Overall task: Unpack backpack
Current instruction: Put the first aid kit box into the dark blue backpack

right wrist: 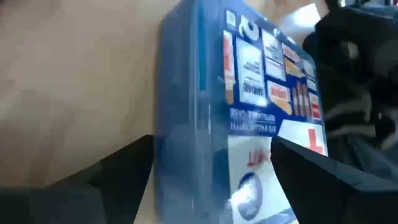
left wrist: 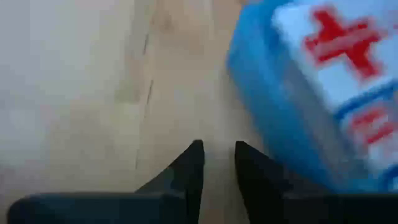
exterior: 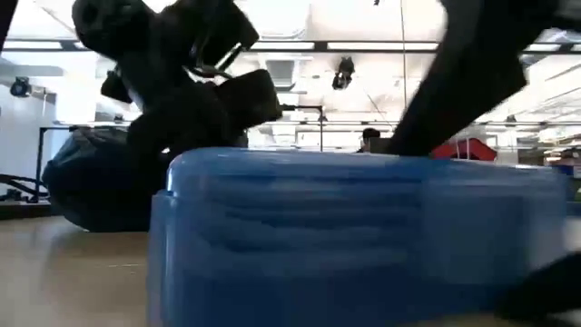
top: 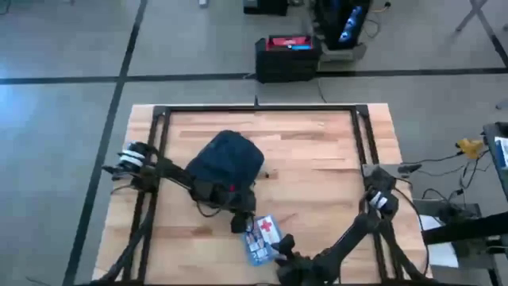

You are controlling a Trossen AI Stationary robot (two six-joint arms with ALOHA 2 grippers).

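Note:
The dark navy backpack (top: 226, 159) lies on the wooden table, left of centre. Near the front edge a blue-and-white box with a red cross (top: 262, 237) lies flat on the wood, label up; the low view shows its blue side (exterior: 363, 236) resting on the table. My left gripper (left wrist: 217, 152) hovers just beside the box's left side, slightly open, with bare wood between its fingers. My right gripper (right wrist: 211, 149) is open wide, one finger over the box's label, the other just outside its blue side. My left gripper's finger (left wrist: 255, 174) stands close against the box's blue side; I cannot tell whether it touches. My right gripper's fingers (right wrist: 118, 174) are at the box, slanting down from the near right; I cannot tell whether they touch it. The box lies on the table.
Black frame rails (top: 254, 110) run round the tabletop. A black case with a red top (top: 287, 56) sits on the floor beyond the far edge. Bare wood (top: 317, 159) lies right of the backpack. Cables and equipment (top: 468, 151) stand off the table's right side.

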